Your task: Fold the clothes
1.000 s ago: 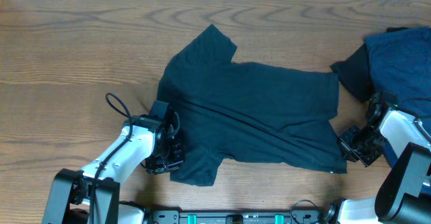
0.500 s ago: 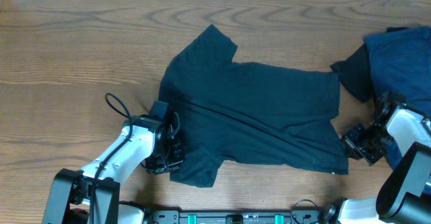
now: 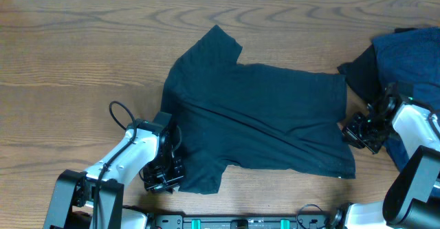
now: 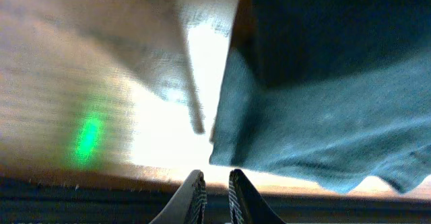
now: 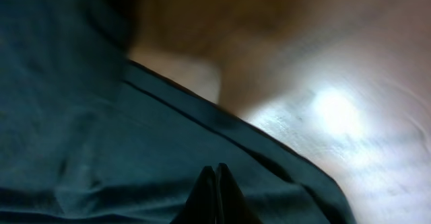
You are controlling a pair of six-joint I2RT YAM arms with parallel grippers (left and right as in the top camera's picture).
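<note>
Our left claw (image 4: 214, 187), fingers nearly together, we cannot tell if gripping, sits at the dark teal T-shirt's (image 3: 261, 119) sleeve edge, open desk (image 3: 75, 64) to its left. The T-shirt lies spread between the claws; our right claw (image 5: 216, 178) is closed by its hem.

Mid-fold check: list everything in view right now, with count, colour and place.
T-shirt: 1, dark teal, spread out mid-table.
Clothes pile: 1, navy blue, at the table's right edge.
Table: 1, brown wood, under everything.
Cable: 1, black, looped beside the left arm.
Left gripper: 1, black, at the T-shirt's near left sleeve; fingers close together, grip unclear.
Right gripper: 1, black, shut, at the T-shirt's right hem.
</note>
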